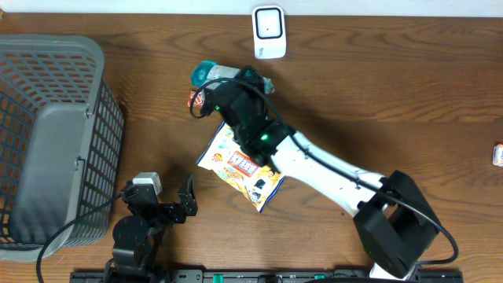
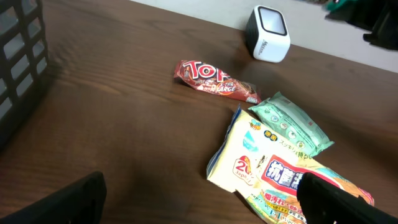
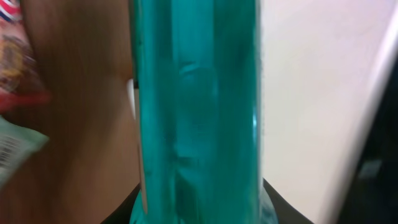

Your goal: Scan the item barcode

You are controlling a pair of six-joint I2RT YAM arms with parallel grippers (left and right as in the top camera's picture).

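The bottle [image 1: 211,72] sits in the right gripper [image 1: 234,85], whose jaws are clamped on its body. From overhead it lies on its side with its teal end pointing left, near the white scanner [image 1: 269,31] and down-left of it. In the right wrist view the bottle [image 3: 196,112] fills the middle of the frame as a tall, smooth, translucent teal cylinder with soft vertical sheen (too close and blurred for any label or barcode to be read). The scanner [image 2: 268,34] is a small rounded white box with a pale face in a dark rim, standing on the brown wood-grain table [image 1: 393,86]. Beside the gripper lies a red glossy candy bar [image 2: 214,82], long and flat in a crinkled wrapper. Next to it is a pale green soft pack [image 2: 291,123], and partly under that a yellow and white printed pouch [image 1: 240,167], flat with sealed edges. A grey plastic basket [image 1: 55,47] with lattice walls stands at the left. The left gripper [image 1: 157,196] is held above the table near the basket, jaws wide apart and holding nothing. Its black fingers [image 2: 68,202] frame the bottom corners of the left wrist view.
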